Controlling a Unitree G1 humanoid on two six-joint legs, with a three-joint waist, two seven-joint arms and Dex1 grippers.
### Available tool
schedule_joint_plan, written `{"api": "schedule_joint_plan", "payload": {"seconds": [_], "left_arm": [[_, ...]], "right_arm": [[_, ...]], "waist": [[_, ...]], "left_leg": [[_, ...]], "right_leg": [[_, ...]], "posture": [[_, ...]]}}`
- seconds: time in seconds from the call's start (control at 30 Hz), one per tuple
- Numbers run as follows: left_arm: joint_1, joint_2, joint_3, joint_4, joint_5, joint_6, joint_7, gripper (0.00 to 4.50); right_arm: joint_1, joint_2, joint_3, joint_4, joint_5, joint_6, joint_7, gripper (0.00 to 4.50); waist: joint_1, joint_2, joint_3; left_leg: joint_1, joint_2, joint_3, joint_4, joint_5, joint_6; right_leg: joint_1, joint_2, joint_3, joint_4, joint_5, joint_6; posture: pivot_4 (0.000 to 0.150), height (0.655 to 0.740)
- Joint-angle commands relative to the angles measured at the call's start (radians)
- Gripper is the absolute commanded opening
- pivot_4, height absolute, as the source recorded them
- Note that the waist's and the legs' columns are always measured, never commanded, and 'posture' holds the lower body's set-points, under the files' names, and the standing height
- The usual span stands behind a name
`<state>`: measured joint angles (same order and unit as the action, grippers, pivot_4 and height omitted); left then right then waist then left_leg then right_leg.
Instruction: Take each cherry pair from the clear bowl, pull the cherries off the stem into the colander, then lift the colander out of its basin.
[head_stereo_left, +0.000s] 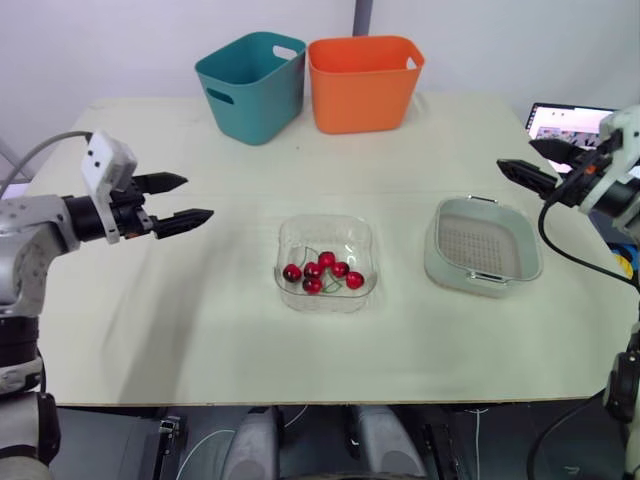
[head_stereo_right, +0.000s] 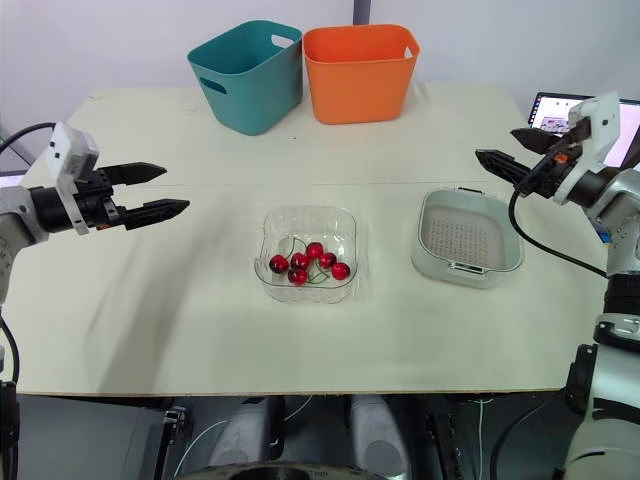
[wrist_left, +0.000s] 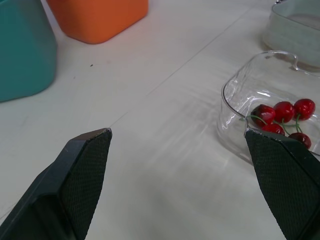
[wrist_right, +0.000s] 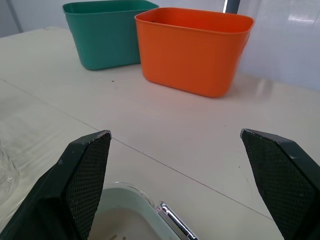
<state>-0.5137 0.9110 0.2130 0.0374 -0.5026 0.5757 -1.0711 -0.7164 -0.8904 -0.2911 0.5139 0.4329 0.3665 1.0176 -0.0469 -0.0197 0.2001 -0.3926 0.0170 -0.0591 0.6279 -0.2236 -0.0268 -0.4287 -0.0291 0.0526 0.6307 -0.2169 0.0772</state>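
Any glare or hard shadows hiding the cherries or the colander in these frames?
Left eye view: even light, with only small glints on the cherries and the clear bowl; the colander is plainly lit and the shadows are soft. Left wrist view: a pale sheen on the table beside the bowl, hiding nothing.

Four cameras, one table (head_stereo_left: 150, 330).
Both head eyes look forward and down from 6 o'clock, well back. Each wrist camera sits low and near, facing inward; both catch the orange bin (wrist_right: 192, 50) at 12 o'clock.
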Motion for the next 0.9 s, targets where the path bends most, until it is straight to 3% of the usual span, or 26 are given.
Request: {"api": "schedule_joint_plan", "payload": {"seconds": [0.03, 0.63, 0.9], "left_arm": [[-0.016, 0.01, 0.024, -0.008, 0.001, -0.028, 0.004, 4.5], [-0.02, 0.007, 0.014, 0.004, 0.004, -0.039, 0.011, 4.5], [-0.022, 0.005, 0.011, 0.008, 0.001, -0.039, 0.005, 4.5]], "right_arm": [[-0.029, -0.018, -0.023, -0.011, 0.004, -0.018, 0.003, 4.47], [-0.031, -0.02, -0.018, -0.013, -0.026, -0.003, -0.032, 4.47], [-0.046, -0.032, -0.011, -0.04, -0.006, 0.126, -0.031, 4.47]], "waist": [[0.0, 0.0, 0.0], [0.0, 0.0, 0.0], [0.0, 0.0, 0.0]], "left_leg": [[0.0, 0.0, 0.0, 0.0, 0.0, 0.0], [0.0, 0.0, 0.0, 0.0, 0.0, 0.0], [0.0, 0.0, 0.0, 0.0, 0.0, 0.0]], "right_leg": [[0.0, 0.0, 0.0, 0.0, 0.0, 0.0], [0.0, 0.0, 0.0, 0.0, 0.0, 0.0], [0.0, 0.0, 0.0, 0.0, 0.0, 0.0]], "posture": [[0.15, 0.74], [0.15, 0.74], [0.15, 0.74]]}}
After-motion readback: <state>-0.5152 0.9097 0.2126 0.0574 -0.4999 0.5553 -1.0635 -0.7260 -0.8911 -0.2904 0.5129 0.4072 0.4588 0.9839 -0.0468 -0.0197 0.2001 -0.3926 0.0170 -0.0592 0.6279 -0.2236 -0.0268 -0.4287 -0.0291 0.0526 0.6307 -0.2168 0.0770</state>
